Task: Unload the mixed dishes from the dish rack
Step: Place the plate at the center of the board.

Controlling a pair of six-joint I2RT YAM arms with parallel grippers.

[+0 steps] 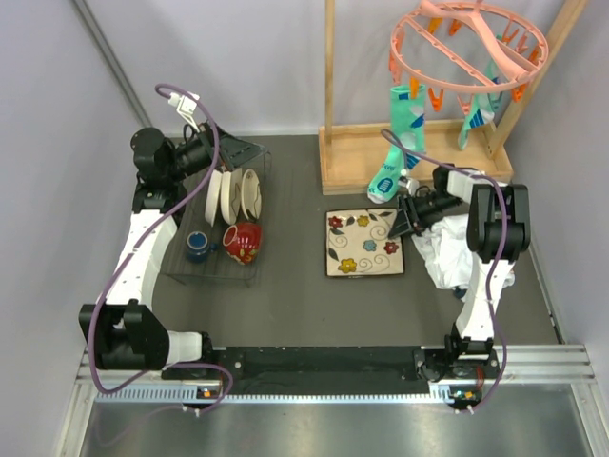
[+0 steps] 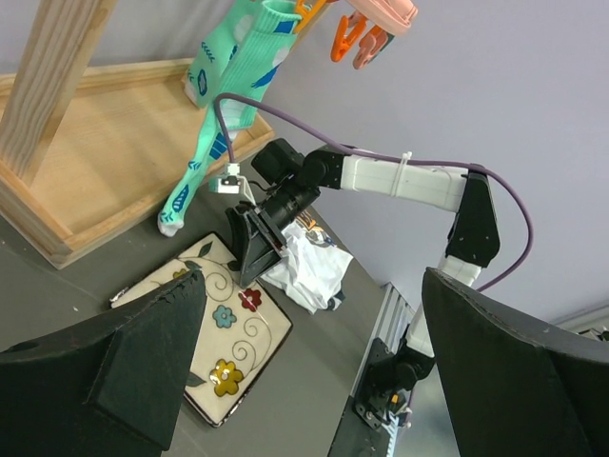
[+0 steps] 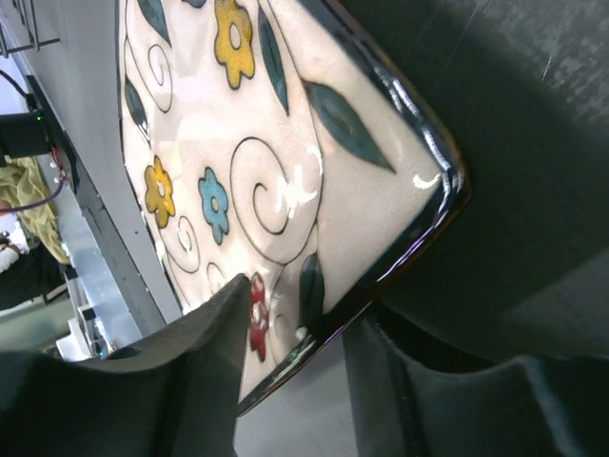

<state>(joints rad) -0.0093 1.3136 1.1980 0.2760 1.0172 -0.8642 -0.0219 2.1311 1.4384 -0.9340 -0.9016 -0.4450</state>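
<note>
The black wire dish rack (image 1: 214, 276) stands at the left. It holds upright cream plates (image 1: 233, 195), a dark blue mug (image 1: 198, 246) and a red patterned mug (image 1: 244, 242). The square cream floral plate (image 1: 362, 245) lies on the table at centre right, and also shows in the left wrist view (image 2: 214, 333) and the right wrist view (image 3: 266, 171). My right gripper (image 1: 402, 217) (image 3: 295, 324) straddles its right edge, one finger on top and one under the rim. My left gripper (image 1: 233, 152) (image 2: 309, 381) is open and empty above the rack's far end.
A wooden frame (image 1: 381, 157) with a pink peg hanger (image 1: 466, 43) and teal socks (image 1: 404, 143) stands at the back right. A crumpled white cloth (image 1: 442, 252) lies right of the floral plate, under my right arm.
</note>
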